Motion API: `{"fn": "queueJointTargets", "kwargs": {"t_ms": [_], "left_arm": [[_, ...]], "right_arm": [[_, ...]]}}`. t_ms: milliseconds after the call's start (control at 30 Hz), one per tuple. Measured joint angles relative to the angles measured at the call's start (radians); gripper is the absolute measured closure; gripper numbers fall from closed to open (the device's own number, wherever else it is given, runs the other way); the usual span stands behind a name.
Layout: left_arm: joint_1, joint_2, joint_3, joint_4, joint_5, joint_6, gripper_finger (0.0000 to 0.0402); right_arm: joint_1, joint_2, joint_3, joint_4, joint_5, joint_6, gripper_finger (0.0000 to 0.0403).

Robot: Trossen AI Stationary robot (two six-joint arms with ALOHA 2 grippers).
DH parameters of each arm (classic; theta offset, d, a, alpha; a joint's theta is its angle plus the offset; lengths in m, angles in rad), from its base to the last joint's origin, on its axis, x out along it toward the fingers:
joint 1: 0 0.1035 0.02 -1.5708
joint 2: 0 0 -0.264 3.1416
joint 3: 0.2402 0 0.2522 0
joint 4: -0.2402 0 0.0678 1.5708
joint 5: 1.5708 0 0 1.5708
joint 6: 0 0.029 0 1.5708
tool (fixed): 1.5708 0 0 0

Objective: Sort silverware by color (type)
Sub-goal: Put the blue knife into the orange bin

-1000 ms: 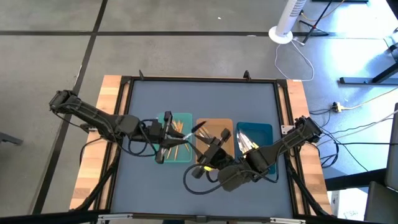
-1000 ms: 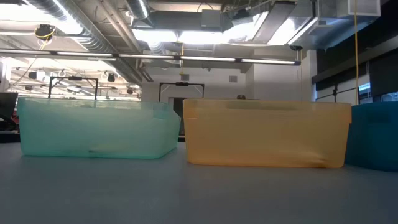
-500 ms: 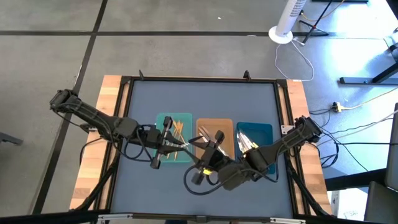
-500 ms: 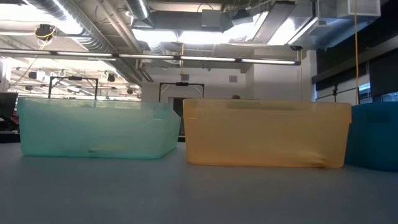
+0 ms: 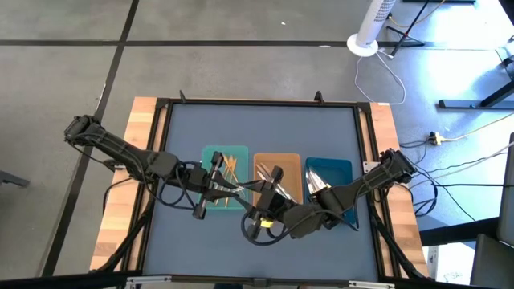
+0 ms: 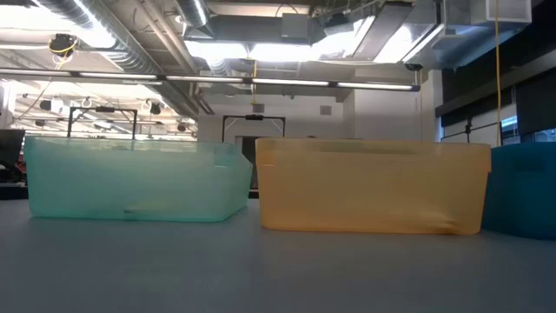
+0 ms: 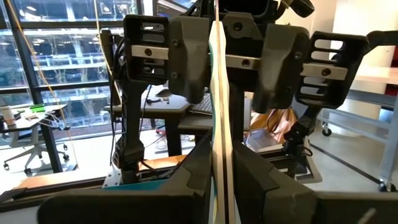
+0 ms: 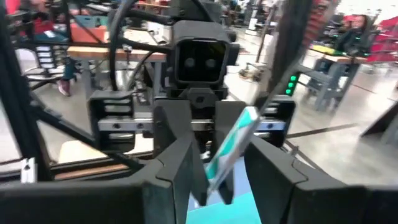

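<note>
A thin silver utensil (image 5: 241, 189) hangs level in the air above the gap between the teal tray (image 5: 206, 152) and the tan tray (image 5: 279, 157). My left gripper (image 5: 222, 187) is shut on one end of it. From the right, my right gripper (image 5: 269, 183) faces the left one. Its fingers stand open on either side of the utensil's free end (image 8: 233, 140), and I see no plain contact. Slim gold utensils (image 5: 231, 166) lie in the teal tray. Neither gripper shows in the low view. My left gripper pinches the utensil between its two fingers, at the end nearer the table's left (image 7: 219, 177). The fingers come level from the table's left and lie along the utensil. It sticks out past the fingertips toward my right gripper, edge-on, clear of the trays.
The teal tray (image 6: 130, 178), the tan tray (image 6: 373, 187) and a dark-blue tray (image 6: 526, 187) stand side by side in the middle of the blue mat. Silver utensils (image 5: 317, 186) lie in the dark-blue tray. Bare mat lies beyond the trays and in front of them.
My right gripper has swung from pointing toward the far left to pointing at my left gripper. Its fingers now stand around the utensil's free end. My left gripper has kept its hold but has turned a little and moved slightly toward the front.
</note>
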Motion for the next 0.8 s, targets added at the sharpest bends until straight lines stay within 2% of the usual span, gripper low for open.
{"fn": "queueJointTargets", "kwargs": {"t_ms": [133,333,433,667,800], "left_arm": [[0.0,0.0,0.0,0.0,0.0,0.0,0.0364],[0.0,0.0,0.0,0.0,-0.004,0.0,0.0362],[0.0,0.0,0.0,0.0,-0.004,0.0,0.0361],[0.001,0.0,0.0,-0.003,-0.004,0.001,0.0358],[0.001,0.0,0.0,-0.002,-0.02,0.0,0.0345]], "right_arm": [[0.0,0.0,0.0,0.0,-0.038,-0.038,0.0269],[-0.001,0.0,0.0,0.0,-0.039,-0.077,0.0277],[-0.006,0.0,0.0,0.001,-0.038,-0.077,0.0302],[-0.019,0.0,0.0,0.003,-0.042,-0.073,0.0389],[-0.019,0.0,0.0,0.003,-0.042,-0.074,0.0387]]}}
